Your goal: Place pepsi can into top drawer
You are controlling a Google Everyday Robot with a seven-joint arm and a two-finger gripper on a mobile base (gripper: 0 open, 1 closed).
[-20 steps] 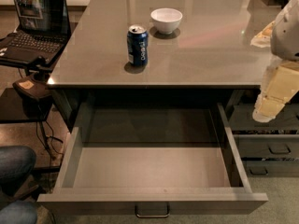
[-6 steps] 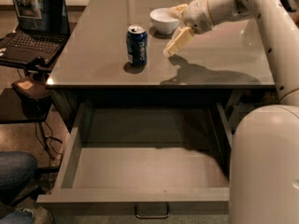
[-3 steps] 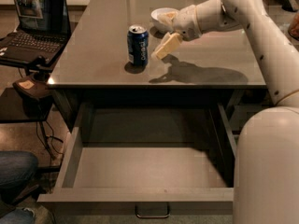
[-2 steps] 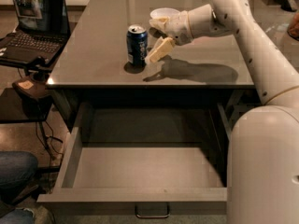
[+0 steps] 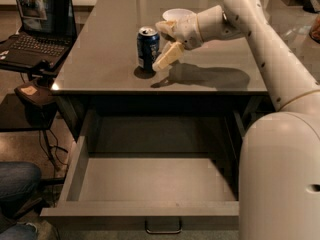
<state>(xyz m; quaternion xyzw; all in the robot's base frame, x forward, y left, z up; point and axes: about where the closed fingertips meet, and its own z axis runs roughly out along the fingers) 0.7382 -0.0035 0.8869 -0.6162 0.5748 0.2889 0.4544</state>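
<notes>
The pepsi can [image 5: 147, 47], dark blue with a silver top, stands upright on the grey table top [image 5: 100, 59], left of centre. My gripper [image 5: 158, 47] has come in from the right and is right against the can's right side. It is open, with one cream finger [image 5: 168, 57] in front of the can and the other just behind it. The can still rests on the table. The top drawer [image 5: 140, 209] is pulled out wide below the table's front edge and has nothing in it. Its dark handle [image 5: 163, 229] is at the front centre.
A white bowl [image 5: 176, 14] sits just behind my gripper's wrist. An open laptop [image 5: 37, 29] stands on a side table to the left. A person's leg in jeans [image 5: 17, 184] is at lower left. My arm and body [image 5: 280, 174] fill the right side.
My gripper has moved left and down across the table from the right edge of the picture until it reached the can's right side. The can and the drawer have not moved.
</notes>
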